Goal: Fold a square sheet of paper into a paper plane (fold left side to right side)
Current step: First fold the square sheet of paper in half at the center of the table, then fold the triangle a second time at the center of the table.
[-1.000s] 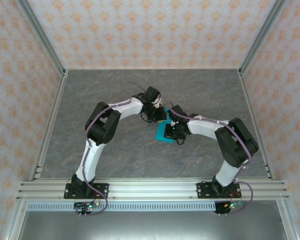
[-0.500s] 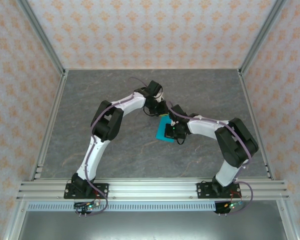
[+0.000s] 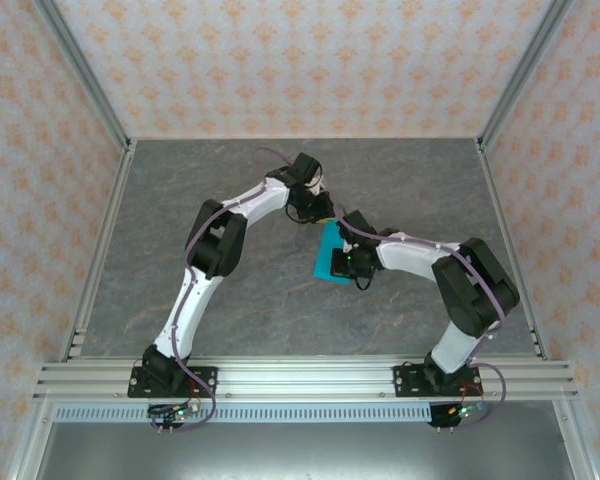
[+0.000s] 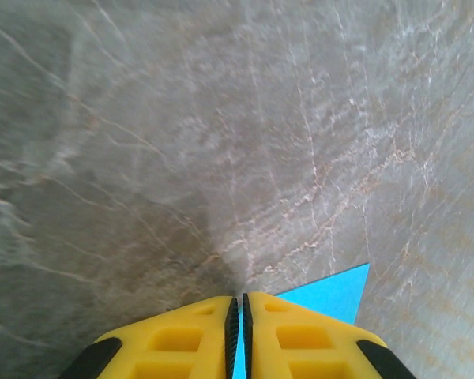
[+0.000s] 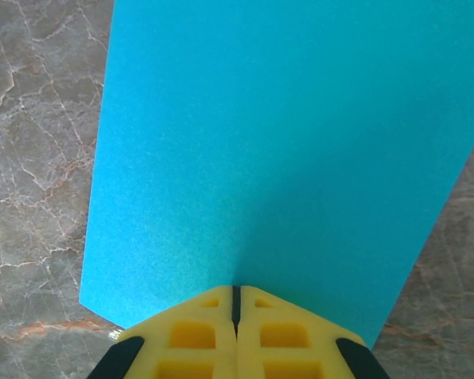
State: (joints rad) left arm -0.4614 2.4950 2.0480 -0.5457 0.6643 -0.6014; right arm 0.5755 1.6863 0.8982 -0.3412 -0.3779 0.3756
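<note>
The square sheet of paper lies flat, bright cyan-blue, at the middle of the grey table. In the right wrist view the paper spreads ahead of my right gripper, whose yellow fingers are shut with their tips down on its near part. From above, the right gripper sits over the sheet's right side. My left gripper is at the sheet's far corner. Its jaws are shut to a thin slit, tips at the table, with a blue corner beside and under the right finger.
Grey marbled tabletop lies all around the sheet. Aluminium frame posts and patterned walls close in the left, right and far sides. A metal rail with both arm bases runs along the near edge.
My left gripper has slid toward the far side, off the sheet's upper part, so more blue shows. The right gripper has stayed in place on the paper.
</note>
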